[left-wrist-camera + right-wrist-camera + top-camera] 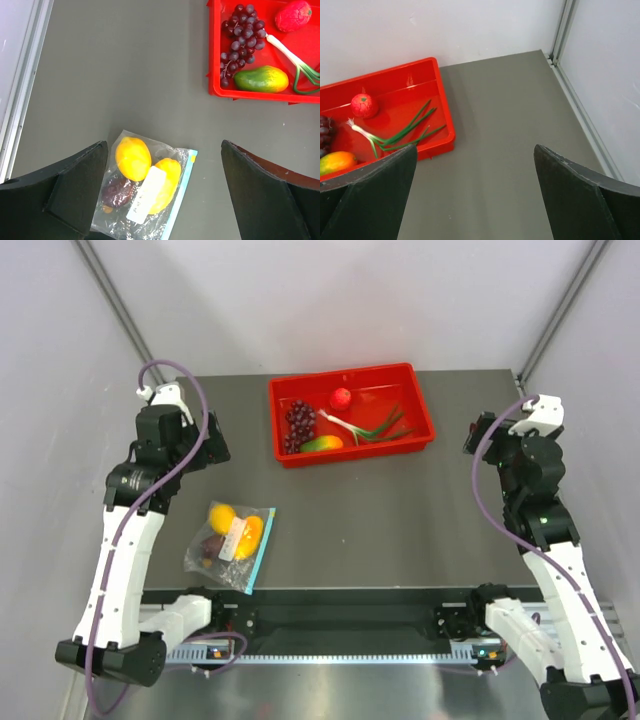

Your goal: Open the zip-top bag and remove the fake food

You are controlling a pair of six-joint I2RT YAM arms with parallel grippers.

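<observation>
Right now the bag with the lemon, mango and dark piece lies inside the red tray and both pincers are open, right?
No. The bag lies on the table near the left arm, outside the red tray; the top view shows it. It does hold the lemon, mango and dark piece, and the left pincer and right pincer are open.

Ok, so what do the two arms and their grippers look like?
Both the left arm and the right arm have white link shells with black joints. A mauve cable loops along each arm. The left gripper and the right gripper each have two broad, matte black, wedge-shaped fingers.
</observation>
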